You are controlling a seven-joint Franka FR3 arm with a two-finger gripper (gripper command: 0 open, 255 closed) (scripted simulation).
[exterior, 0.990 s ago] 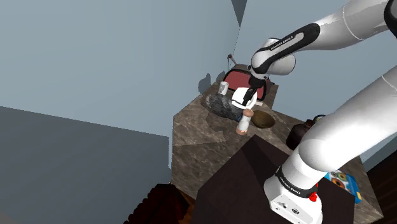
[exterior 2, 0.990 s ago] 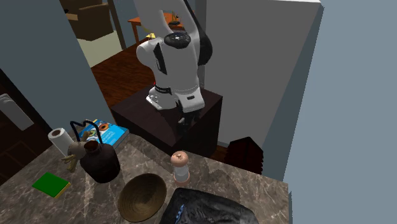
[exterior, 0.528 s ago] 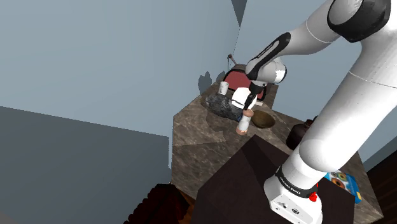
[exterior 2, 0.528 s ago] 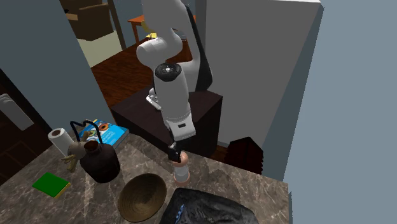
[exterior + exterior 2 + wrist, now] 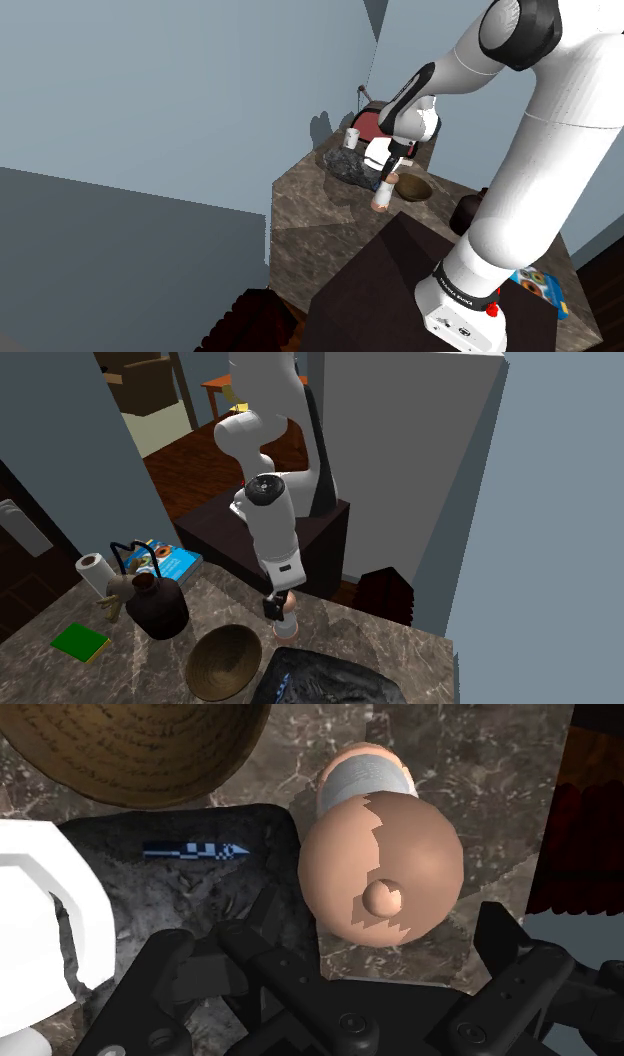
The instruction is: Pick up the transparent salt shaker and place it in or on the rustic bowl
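The counter (image 5: 480, 764) looks veined stone, the bowl (image 5: 130, 744) matt, perhaps wooden.

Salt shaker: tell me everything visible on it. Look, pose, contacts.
The salt shaker has a domed pinkish-tan cap with a small knob on top, a grey band under it and a pale body that looks opaque. It stands upright on the brown marbled counter, close beside a dark crumpled bag, with the brown bowl nearby. The gripper hangs just above it, fingers apart on either side of the cap and apparently not touching it.
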